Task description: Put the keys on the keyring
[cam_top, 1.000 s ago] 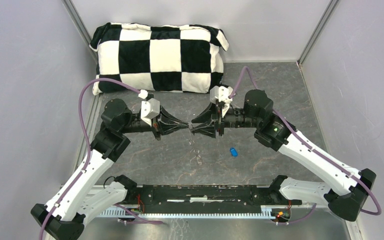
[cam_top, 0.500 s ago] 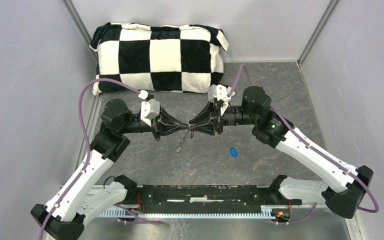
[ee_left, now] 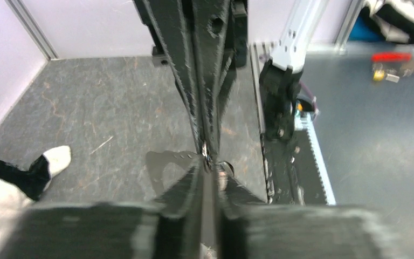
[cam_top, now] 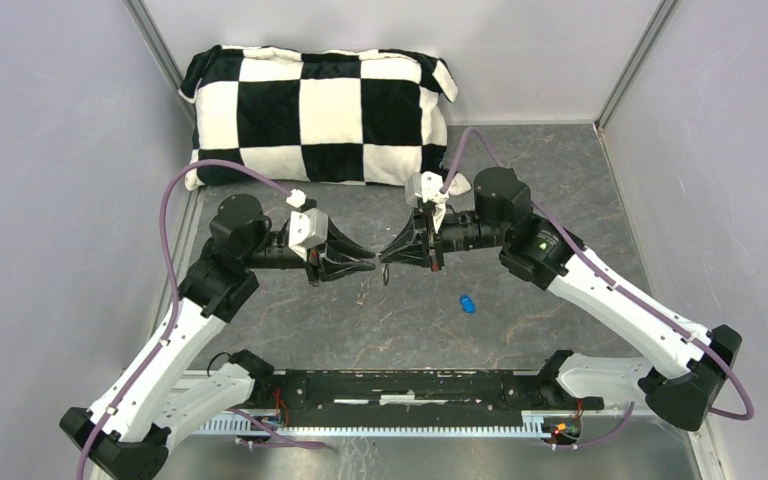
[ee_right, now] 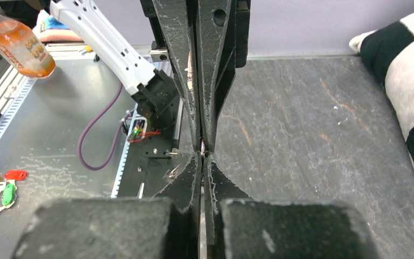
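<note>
My left gripper (cam_top: 370,264) and right gripper (cam_top: 385,256) meet tip to tip above the grey floor, both shut. In the right wrist view a thin silvery strip, apparently the keyring wire (ee_right: 203,157) seen edge-on, sits between the right gripper's (ee_right: 204,156) jaws. In the left wrist view a small dark ring, open in the middle, sits right beside the left gripper's (ee_left: 210,164) tip. A small dark bit (cam_top: 386,273) hangs under the tips. The keyring's loop shows from above. The blue key (cam_top: 468,303) lies on the floor to the right.
A black-and-white checked pillow (cam_top: 320,115) lies against the back wall. The black base rail (cam_top: 410,385) runs along the near edge. Pale walls close both sides. Off the table, the right wrist view shows an orange bottle (ee_right: 24,46) and several coloured keys (ee_right: 0,189).
Both grippers stayed tip to tip. The left gripper tilted downward. A small loop still hangs below the tips.
</note>
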{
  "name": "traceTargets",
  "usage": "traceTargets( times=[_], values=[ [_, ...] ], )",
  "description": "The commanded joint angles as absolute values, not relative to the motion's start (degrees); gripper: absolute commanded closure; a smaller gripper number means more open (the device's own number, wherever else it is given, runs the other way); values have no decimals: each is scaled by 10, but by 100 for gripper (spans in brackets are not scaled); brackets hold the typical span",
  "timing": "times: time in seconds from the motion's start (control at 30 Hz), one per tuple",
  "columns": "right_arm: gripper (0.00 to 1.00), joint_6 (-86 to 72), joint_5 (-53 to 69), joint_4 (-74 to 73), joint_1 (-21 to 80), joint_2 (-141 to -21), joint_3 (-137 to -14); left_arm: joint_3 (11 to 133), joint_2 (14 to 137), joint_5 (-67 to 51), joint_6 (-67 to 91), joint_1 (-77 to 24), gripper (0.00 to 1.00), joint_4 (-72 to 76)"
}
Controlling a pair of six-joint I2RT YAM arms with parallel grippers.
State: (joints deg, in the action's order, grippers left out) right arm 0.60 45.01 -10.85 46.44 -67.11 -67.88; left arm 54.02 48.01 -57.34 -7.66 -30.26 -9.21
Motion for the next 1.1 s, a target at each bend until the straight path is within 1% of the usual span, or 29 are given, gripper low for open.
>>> traceTargets(
  times=[0.0, 0.03, 0.13, 0.4, 0.47, 0.53, 0.57, 0.7, 0.83, 0.97, 1.07],
  values=[
    [100, 52, 431, -205, 461, -685, -742, 596, 503, -586, -258, -303, 63, -269],
    [100, 58, 432, -219, 460, -690, -749, 607, 515, -586, -287, -303, 60, -312],
    [100, 77, 428, -265, 465, -704, -766, 635, 541, -584, -348, -303, 59, -368],
    [100, 110, 389, -334, 494, -736, -808, 665, 584, -565, -388, -303, 59, -386],
    [100, 115, 375, -348, 501, -745, -820, 666, 587, -573, -390, -303, 62, -388],
    [100, 118, 370, -355, 508, -753, -831, 672, 592, -590, -414, -305, 69, -414],
    [100, 118, 369, -357, 510, -756, -836, 673, 596, -596, -419, -306, 71, -424],
    [100, 120, 358, -369, 520, -775, -858, 681, 602, -603, -444, -309, 73, -457],
    [100, 121, 355, -377, 526, -789, -874, 682, 598, -595, -451, -309, 74, -459],
    [100, 124, 345, -386, 533, -798, -888, 683, 596, -592, -476, -310, 81, -477],
    [100, 128, 329, -396, 536, -803, -895, 689, 595, -593, -493, -310, 81, -499]
  ],
)
